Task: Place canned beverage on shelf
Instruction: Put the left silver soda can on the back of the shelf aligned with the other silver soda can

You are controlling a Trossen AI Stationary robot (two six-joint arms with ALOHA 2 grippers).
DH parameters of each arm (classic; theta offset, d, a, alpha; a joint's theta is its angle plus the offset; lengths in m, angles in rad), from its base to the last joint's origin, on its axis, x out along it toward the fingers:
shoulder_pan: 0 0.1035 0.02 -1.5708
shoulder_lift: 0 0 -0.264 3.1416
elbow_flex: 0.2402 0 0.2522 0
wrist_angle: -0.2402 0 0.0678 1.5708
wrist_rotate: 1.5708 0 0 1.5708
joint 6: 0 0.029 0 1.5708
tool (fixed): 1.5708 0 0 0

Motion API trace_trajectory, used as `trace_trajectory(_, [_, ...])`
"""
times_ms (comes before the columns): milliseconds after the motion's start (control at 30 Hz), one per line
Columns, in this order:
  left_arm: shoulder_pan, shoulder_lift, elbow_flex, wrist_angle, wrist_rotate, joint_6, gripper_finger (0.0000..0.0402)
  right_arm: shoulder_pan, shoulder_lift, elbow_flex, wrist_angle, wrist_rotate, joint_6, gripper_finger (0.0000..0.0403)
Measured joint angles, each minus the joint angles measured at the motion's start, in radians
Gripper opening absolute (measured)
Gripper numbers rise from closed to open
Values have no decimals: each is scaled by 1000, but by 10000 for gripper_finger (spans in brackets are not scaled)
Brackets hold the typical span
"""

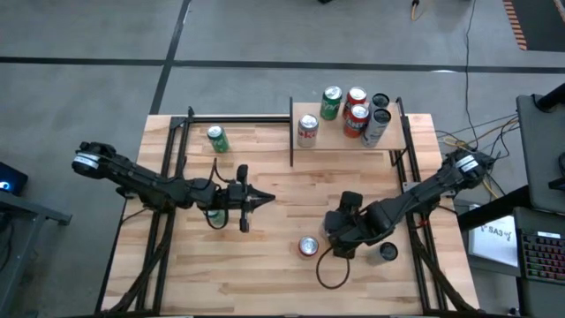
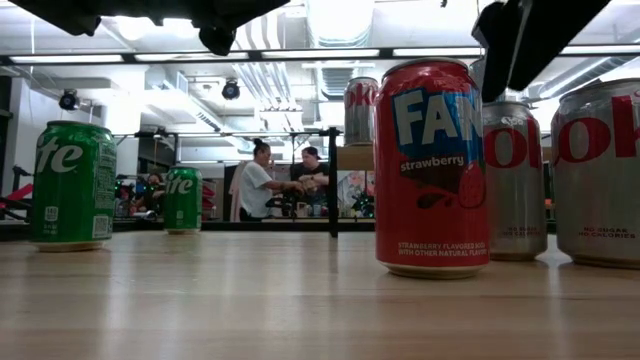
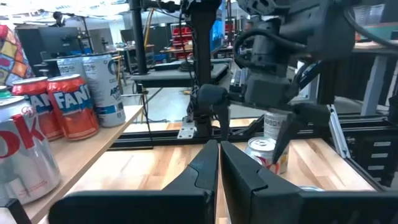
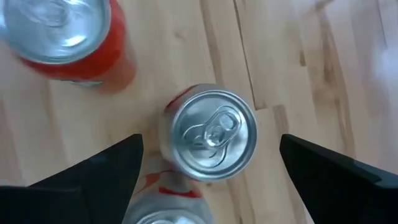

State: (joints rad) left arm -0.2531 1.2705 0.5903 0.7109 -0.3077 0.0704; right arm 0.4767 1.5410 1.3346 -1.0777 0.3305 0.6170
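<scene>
R arm fairly low, L arm higher | R end effector (image 4: pixel 211 162) wide over can (image 4: pixel 213 134) | L end effector (image 1: pixel 265 200) closed

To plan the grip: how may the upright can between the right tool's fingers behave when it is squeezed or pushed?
The can stands upright inside the open right tool; a high push would probably tip it, then it could roll. Its tab looks unopened: likely full and fairly heavy. The smooth wall may slip.

A robotics lab — grey concrete floor (image 1: pixel 88 35), ceiling strip lights (image 2: pixel 330 52), equipment racks (image 3: pixel 155 37), people (image 2: pixel 258 180) at workstations.
</scene>
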Motion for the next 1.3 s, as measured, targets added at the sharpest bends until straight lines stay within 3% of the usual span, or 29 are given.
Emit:
trace_trajectory(300, [0, 0, 0, 0, 0, -3, 2, -65, 78, 0, -21, -76, -38, 368])
trace_trajectory(533, [0, 0, 0, -1, 0, -4, 2, -108, 119, 0, 4, -78, -103, 367])
trace_trajectory(800, [0, 0, 0, -3, 0, -16, 2, -141, 121, -1, 15, -62, -140, 287])
trace_trajectory(967, [0, 0, 0, -3, 0, -27, 4, -145, 96, -3, 13, -12, -159, 287])
trace_trajectory(1133, [0, 0, 0, -3, 0, -27, 43, -147, 34, 18, 13, 57, -164, 287])
trace_trajectory(1300, [0, 0, 0, -17, 1, -28, 126, -150, -27, 36, 79, 178, -191, 287])
